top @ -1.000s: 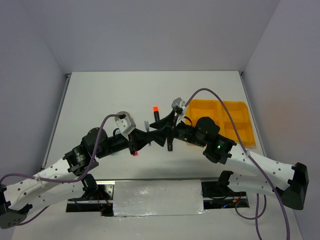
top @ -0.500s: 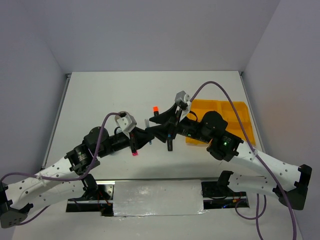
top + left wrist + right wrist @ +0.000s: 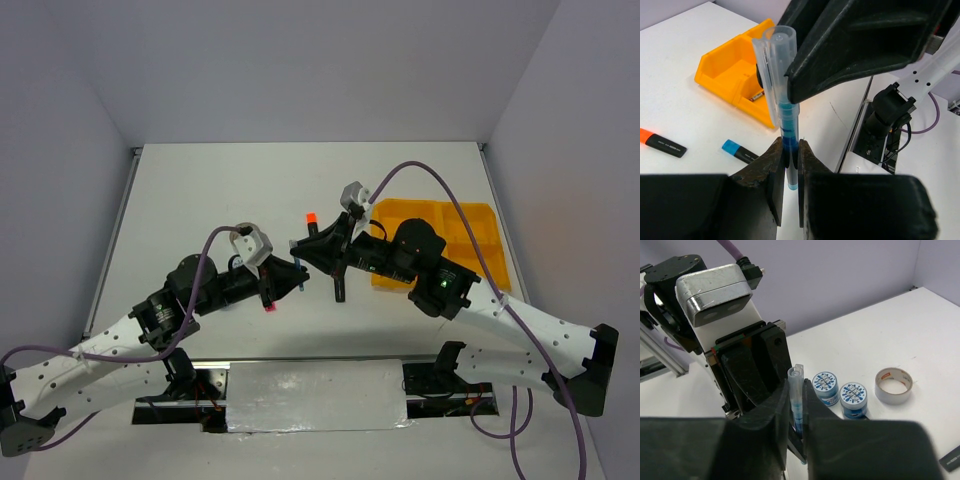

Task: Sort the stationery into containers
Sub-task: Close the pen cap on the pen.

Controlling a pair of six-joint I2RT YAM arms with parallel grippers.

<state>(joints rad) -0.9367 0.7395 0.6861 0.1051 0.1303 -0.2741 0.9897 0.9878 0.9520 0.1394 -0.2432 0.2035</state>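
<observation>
Handover of the pen between the arms, read left to right in the top view.

Left gripper point(image 3: 287, 275): jaws clenched on the lower barrel of the blue pen point(image 3: 785, 107), which stands upright between its fingers point(image 3: 771, 170) in the left wrist view. A pink highlighter point(image 3: 268, 302) lies on the table point(image 3: 200, 200) just on the near side of this gripper.

Pen: at table centre, raised off the surface and gripped by both arms at once.

Right gripper point(image 3: 304, 249): jaws closed on the same pen, nearer its clear cap. Its fingers point(image 3: 772, 415) press either side of the barrel in the right wrist view. An orange highlighter point(image 3: 310, 224) lies just beyond the grippers. One tub point(image 3: 825, 386), a second tub point(image 3: 854, 396) and a tape ring point(image 3: 894, 385) rest on the table left of the pen.

Tray point(image 3: 470, 245): at the right, well apart from the pen.

Judged step: passing the pen from the left arm to the right, which is the arm nearer the tray. The next move calls for the right jaws to part while the left grip holds firm, then a carry to a tray compartment. A slack left grip at release would drop the pen.
</observation>
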